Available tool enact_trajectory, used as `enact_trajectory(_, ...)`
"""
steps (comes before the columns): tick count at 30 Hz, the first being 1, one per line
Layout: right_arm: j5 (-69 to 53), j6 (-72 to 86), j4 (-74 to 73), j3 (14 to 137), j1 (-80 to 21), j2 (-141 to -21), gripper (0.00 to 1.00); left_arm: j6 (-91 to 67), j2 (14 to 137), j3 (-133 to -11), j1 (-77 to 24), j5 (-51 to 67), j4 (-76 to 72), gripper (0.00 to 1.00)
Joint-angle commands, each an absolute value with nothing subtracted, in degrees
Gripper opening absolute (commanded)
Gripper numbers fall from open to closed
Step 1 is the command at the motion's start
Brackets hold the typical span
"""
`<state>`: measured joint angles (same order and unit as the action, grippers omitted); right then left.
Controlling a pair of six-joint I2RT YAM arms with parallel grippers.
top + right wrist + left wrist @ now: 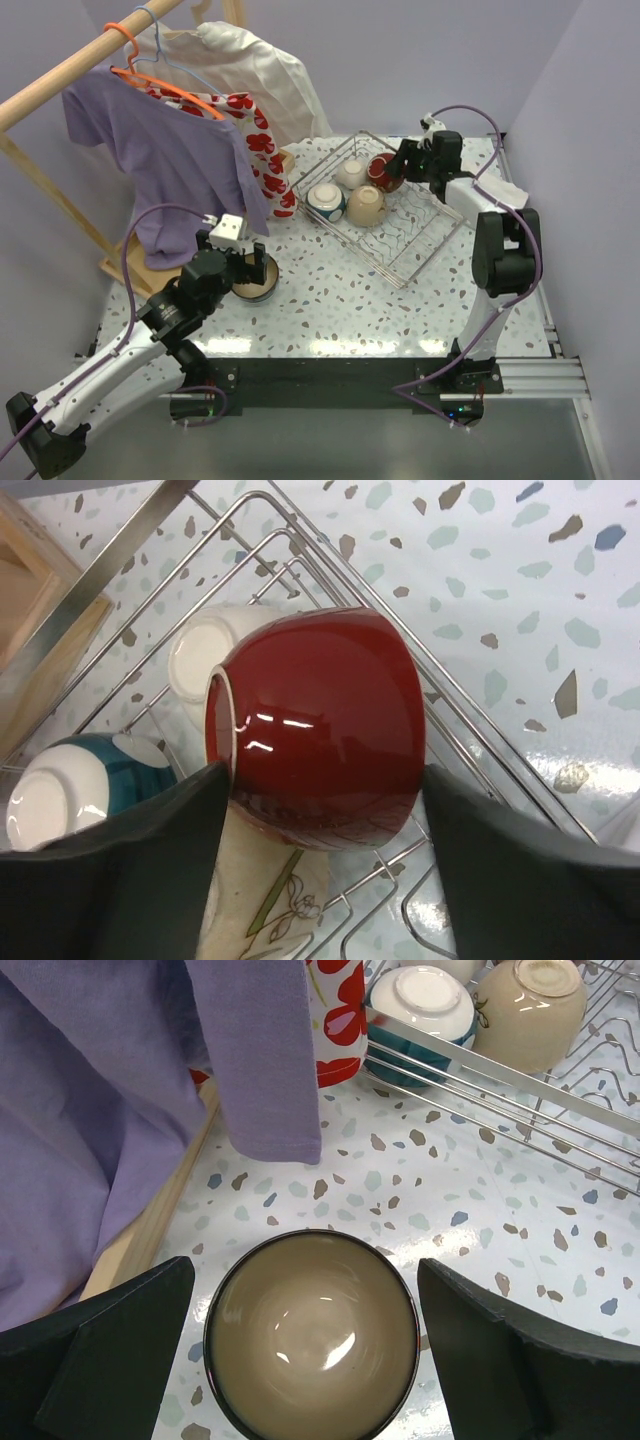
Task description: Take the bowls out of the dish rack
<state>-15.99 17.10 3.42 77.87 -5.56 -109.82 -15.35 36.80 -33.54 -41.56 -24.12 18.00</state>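
Dark red bowl (330, 710) on its side in dish rack (437, 253), base toward white bowl (200, 655); right gripper (322, 780) straddles it, grip indeterminate; left gripper (305, 1280) spread around upright bowl (312, 1345) on open table (480, 1220)

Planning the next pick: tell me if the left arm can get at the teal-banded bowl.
Probably yes, from above. The teal-banded bowl sits upturned in the dish rack's left corner, nothing over it, and the left fingers are open. The rack's wire wall blocks a sideways approach.

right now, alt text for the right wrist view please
A dark red bowl lies on its side in the wire dish rack, between the two black fingers of the right gripper. Beside it sit an upturned white bowl and a teal-banded bowl.
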Motion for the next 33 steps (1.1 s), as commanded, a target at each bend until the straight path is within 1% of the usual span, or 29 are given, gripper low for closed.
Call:
enact_trajectory(1,-21.53,16.79,3.43,78.40,-6.77,-105.73,0.40,-14.24,36.47,-33.84,-41.13,-23.73,15.56,0.99)
enact_trajectory(2,-21.79,16.79,3.08,78.49,-6.77,-105.91,0.37,-14.15,36.47,-33.84,-41.13,-23.64,15.56,0.99)
enact_trajectory(5,-21.80,16.61,2.64,78.66,-6.86,-106.26,0.37,-14.15,36.39,-33.84,-41.13,-23.55,15.56,0.99)
enact_trajectory(9,-21.10,16.79,2.37,78.75,-6.94,-107.22,0.48,-14.15,36.47,-33.84,-41.13,-23.47,15.47,0.98)
enact_trajectory(13,-21.71,16.79,2.20,79.10,-6.86,-108.10,0.49,-14.15,36.56,-33.84,-41.13,-23.47,15.47,0.98)
enact_trajectory(15,-22.76,16.70,2.46,79.28,-6.86,-108.46,0.51,-14.15,36.65,-33.92,-41.22,-23.38,15.56,0.98)
enact_trajectory(16,-23.20,16.70,2.55,79.36,-6.86,-108.46,0.54,-14.15,36.65,-33.84,-41.22,-23.47,15.64,0.98)
enact_trajectory(18,-24.52,16.61,3.16,79.54,-6.86,-108.72,0.54,-14.15,36.56,-33.84,-41.13,-23.47,15.56,0.98)
enact_trajectory(22,-28.46,17.14,4.39,79.63,-6.86,-108.81,0.50,-14.15,36.48,-33.92,-41.13,-23.47,15.56,0.98)
enact_trajectory(24,-29.00,17.49,4.83,79.89,-6.86,-108.81,0.50,-14.15,36.47,-33.84,-41.05,-23.55,15.64,0.98)
enact_trajectory(25,-29.18,17.40,4.83,79.98,-6.86,-108.90,0.52,-14.15,36.47,-33.84,-41.13,-23.47,15.73,0.98)
enact_trajectory(26,-29.27,17.49,4.83,79.98,-6.86,-108.90,0.56,-14.15,36.39,-33.92,-41.13,-23.47,15.65,0.98)
enact_trajectory(28,-29.71,17.49,5.01,80.16,-6.86,-108.90,0.61,-14.15,36.39,-33.84,-41.22,-23.47,15.65,0.98)
enact_trajectory(33,-31.46,17.66,5.27,80.59,-6.86,-109.16,0.61,-14.15,36.21,-33.93,-41.05,-23.38,15.65,0.98)
